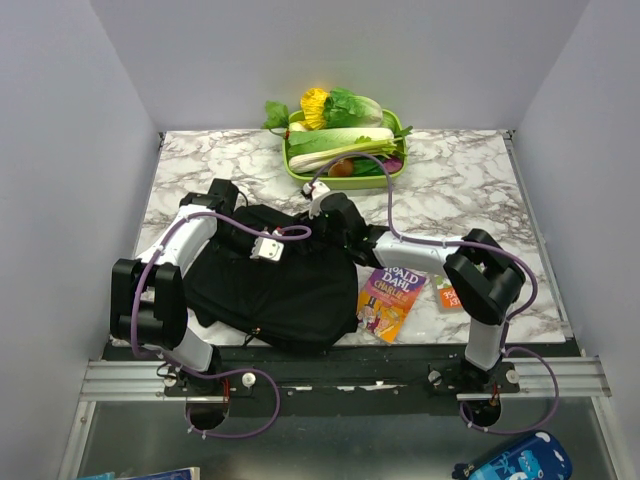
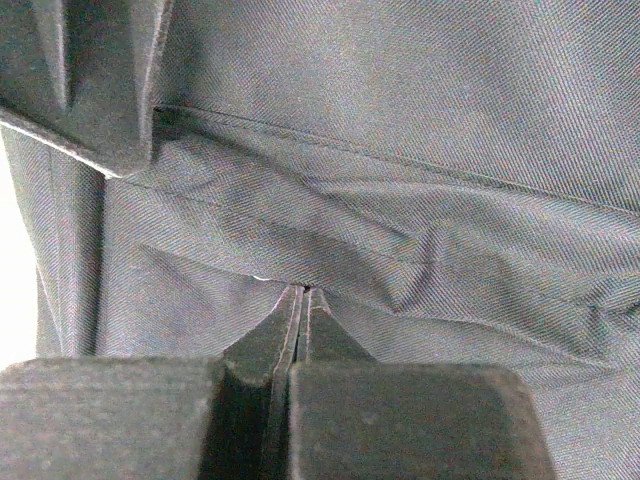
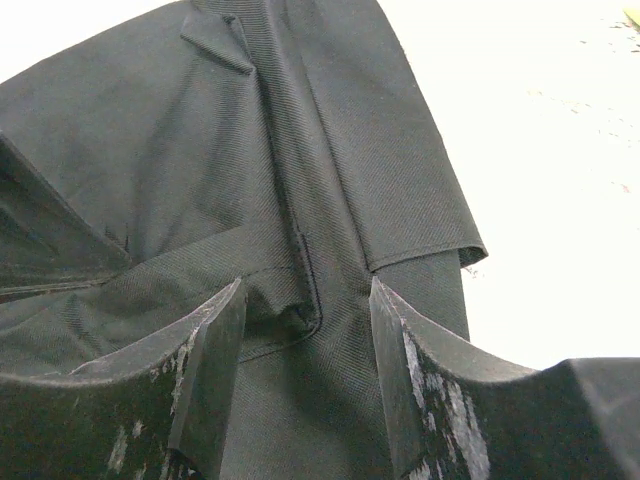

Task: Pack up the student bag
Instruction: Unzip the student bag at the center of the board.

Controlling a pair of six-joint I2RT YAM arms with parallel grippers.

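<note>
With the student bag [image 1: 280,290] lying flat under both claws, we are pinching its fabric in the fully closed left gripper [image 2: 303,292] while straddling a seam ridge [image 3: 306,262] with the half-open, empty right gripper [image 3: 307,290], which should close squarely before any lifting.

Off-task items: produce at twelve o'clock, reading matter at four, all on a white-and-grey marble-patterned tabletop [image 1: 470,190].
A lime-green plastic tray [image 1: 293,172] sits at twelve, heaped with a long pale stalk vegetable [image 1: 340,141], leafy greens [image 1: 356,104] and a yellow frilly piece [image 1: 314,105]. At four lies an orange-and-purple Roald Dahl paperback [image 1: 390,300], with a small orange-and-green card [image 1: 447,295] just beside it. Off the table at five is a blue patterned pouch [image 1: 515,462].
</note>
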